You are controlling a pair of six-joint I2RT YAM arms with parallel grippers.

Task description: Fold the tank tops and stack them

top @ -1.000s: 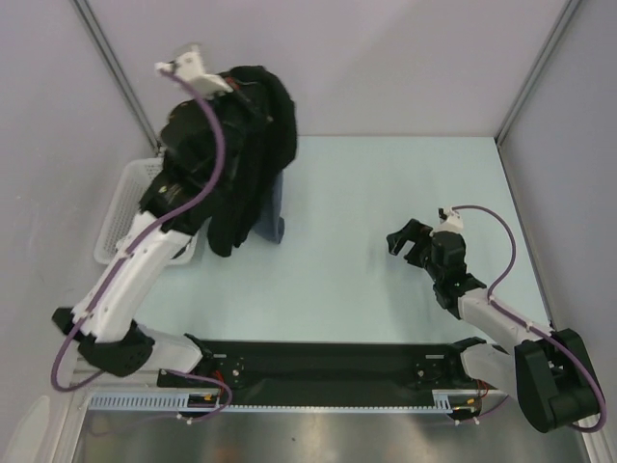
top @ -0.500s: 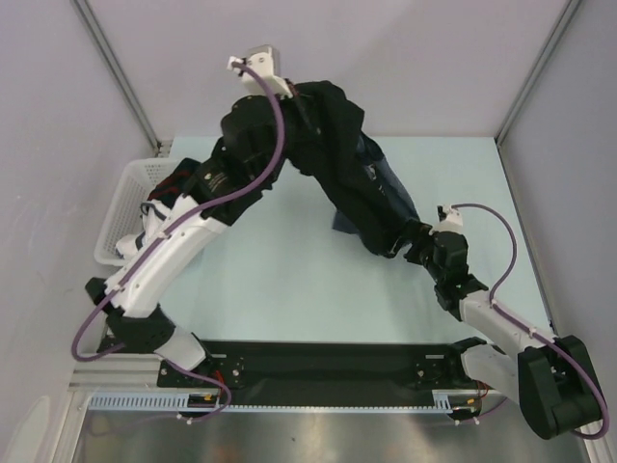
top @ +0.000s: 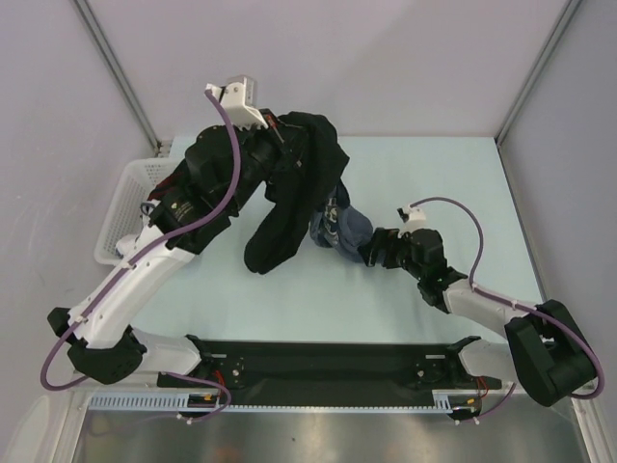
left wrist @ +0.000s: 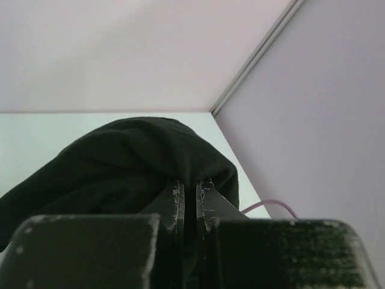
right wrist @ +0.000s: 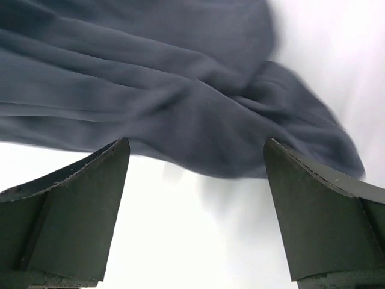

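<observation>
My left gripper is raised above the table's back middle and shut on the black tank top, which hangs down from it in a long bunch. In the left wrist view the black cloth drapes over the closed fingers. The slate blue-grey tank top hangs crumpled from my left gripper too, just right of the hanging black one. My right gripper is open and low at the blue-grey top's right edge. In the right wrist view the blue-grey cloth lies just beyond the open fingers.
A white slatted basket stands at the table's left edge, behind my left arm. Grey walls close the back and sides. A black rail runs along the near edge between the arm bases.
My left gripper swung right with both tops, then back left; the blue-grey top dropped onto the table. My right gripper moved left up to the blue-grey top.
</observation>
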